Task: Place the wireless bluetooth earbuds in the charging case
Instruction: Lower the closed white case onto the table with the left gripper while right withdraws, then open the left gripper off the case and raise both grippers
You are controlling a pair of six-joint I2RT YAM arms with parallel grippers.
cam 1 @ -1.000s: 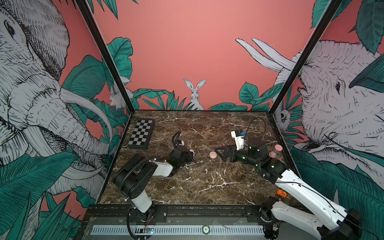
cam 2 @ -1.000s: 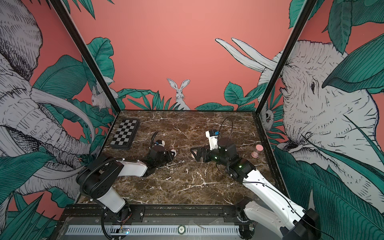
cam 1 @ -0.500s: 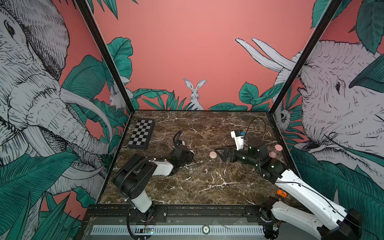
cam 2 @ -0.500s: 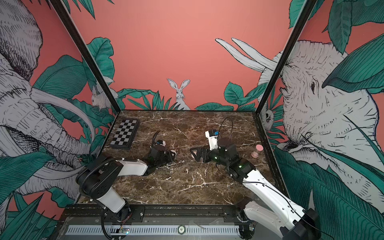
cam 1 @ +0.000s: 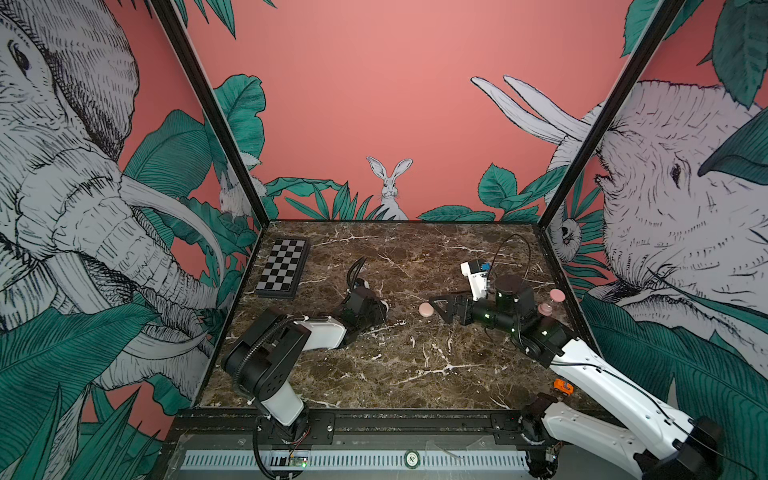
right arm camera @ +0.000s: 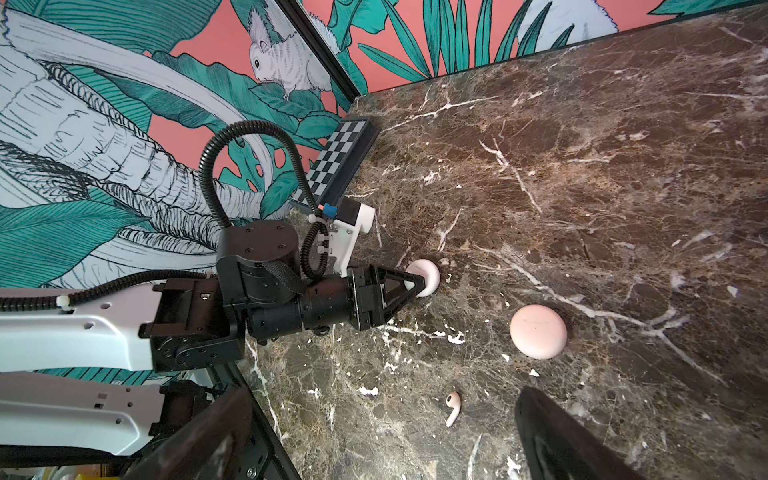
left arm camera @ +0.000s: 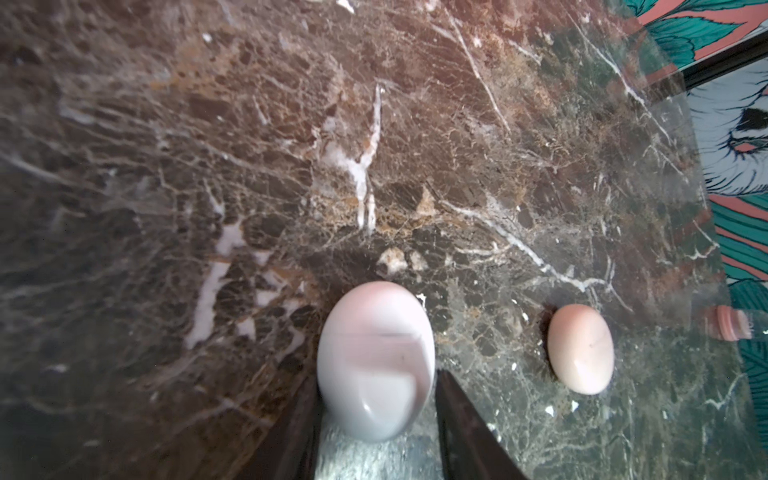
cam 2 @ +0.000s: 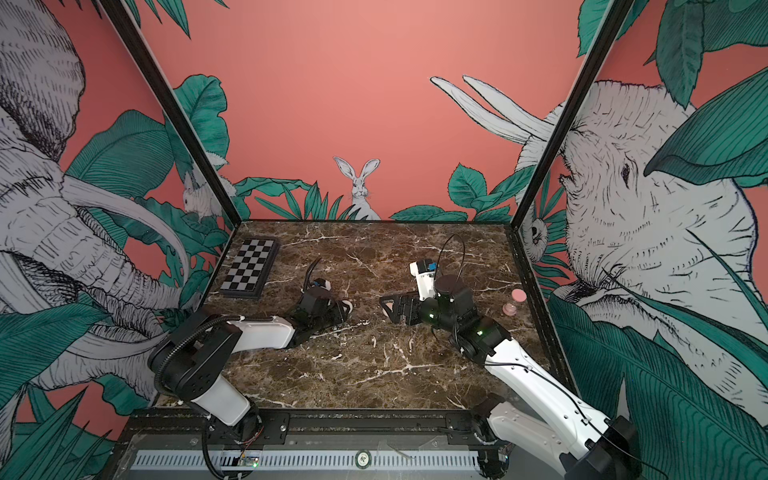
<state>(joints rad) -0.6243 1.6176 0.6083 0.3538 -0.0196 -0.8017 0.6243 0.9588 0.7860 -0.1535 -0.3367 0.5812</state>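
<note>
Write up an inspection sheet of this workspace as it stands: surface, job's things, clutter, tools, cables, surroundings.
Surface: brown, white-veined marble table.
Job's things: whitish case and pink case, both look shut; one earbud loose on the marble; second not made out.
Clutter: checkerboard far left; pink pieces at the right edge; small orange thing by the right arm.
Tools: left tool straddles the whitish case, grip unclear; right tool open, empty.
Cables: black corrugated hose on the left arm; thin black loop over the right wrist.
Surroundings: jungle mural walls, black frame posts.

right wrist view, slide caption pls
left tool at a whitish case, pink case and one loose earbud nearby on marble
</note>
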